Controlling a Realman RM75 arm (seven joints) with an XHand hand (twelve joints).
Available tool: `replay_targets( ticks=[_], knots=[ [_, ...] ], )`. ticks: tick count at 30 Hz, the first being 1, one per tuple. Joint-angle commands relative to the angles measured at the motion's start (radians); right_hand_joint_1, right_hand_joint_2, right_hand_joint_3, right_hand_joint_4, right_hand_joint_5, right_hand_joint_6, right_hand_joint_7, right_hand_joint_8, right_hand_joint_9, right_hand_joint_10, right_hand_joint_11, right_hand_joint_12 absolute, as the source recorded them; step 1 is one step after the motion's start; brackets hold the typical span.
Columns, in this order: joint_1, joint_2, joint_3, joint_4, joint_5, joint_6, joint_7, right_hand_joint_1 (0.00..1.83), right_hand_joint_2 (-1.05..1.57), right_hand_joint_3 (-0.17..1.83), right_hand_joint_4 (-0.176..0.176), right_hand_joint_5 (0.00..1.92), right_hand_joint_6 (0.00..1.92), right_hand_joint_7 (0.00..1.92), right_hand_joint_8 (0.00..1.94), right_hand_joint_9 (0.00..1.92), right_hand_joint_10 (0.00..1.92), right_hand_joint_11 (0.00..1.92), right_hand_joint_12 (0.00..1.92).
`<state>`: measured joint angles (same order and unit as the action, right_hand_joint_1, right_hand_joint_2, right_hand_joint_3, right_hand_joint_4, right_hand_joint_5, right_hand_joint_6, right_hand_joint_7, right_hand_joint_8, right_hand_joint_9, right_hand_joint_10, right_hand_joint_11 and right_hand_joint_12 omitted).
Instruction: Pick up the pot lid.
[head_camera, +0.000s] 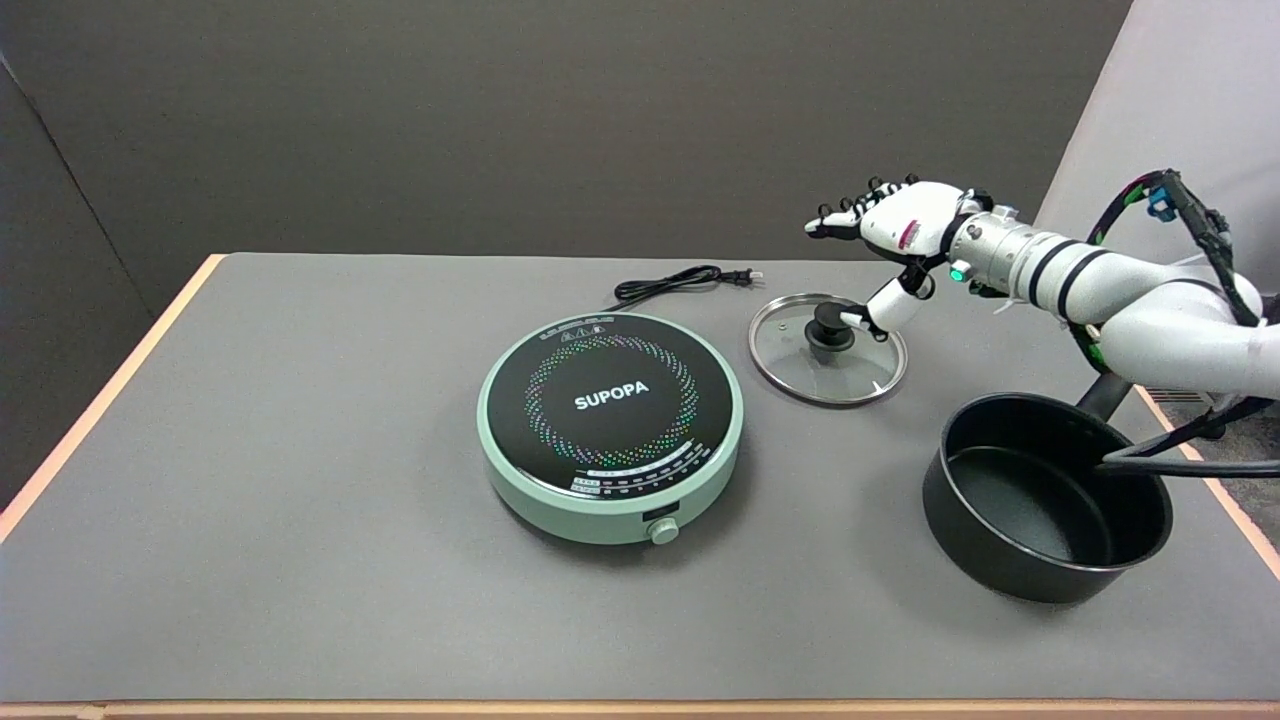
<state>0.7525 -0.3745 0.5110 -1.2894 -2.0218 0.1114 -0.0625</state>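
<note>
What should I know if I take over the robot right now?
Right hand: open, fingers spread in the air above the far edge of the pot lid, thumb reaching down beside the lid's black knob. It holds nothing yet.
The glass lid lies flat on the table, between the green cooktop and the black pot.
Done: the hand is at the lid.
Left: close the fingers on the knob, then lift the lid.
</note>
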Motion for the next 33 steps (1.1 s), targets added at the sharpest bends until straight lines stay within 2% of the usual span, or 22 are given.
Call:
replay_targets(
  ticks=[1,14,21,33],
  knots=[
    [0.014,-0.101,-0.037,0.133,-0.005,0.065,-0.009,0.66,0.52,0.95,0.086,0.22,0.14,0.38,0.16,0.45,0.25,0.22,0.42],
    [0.008,-0.160,-0.038,0.204,0.003,0.078,-0.009,0.65,0.55,0.93,0.085,0.23,0.16,0.44,0.18,0.49,0.27,0.24,0.38],
    [0.008,-0.196,-0.038,0.236,0.003,0.078,-0.006,0.65,0.59,0.90,0.092,0.32,0.17,0.49,0.20,0.53,0.31,0.25,0.37],
    [0.000,-0.219,-0.053,0.259,0.004,0.068,-0.001,0.65,0.60,0.89,0.089,0.33,0.17,0.51,0.22,0.54,0.33,0.25,0.37]
  ],
)
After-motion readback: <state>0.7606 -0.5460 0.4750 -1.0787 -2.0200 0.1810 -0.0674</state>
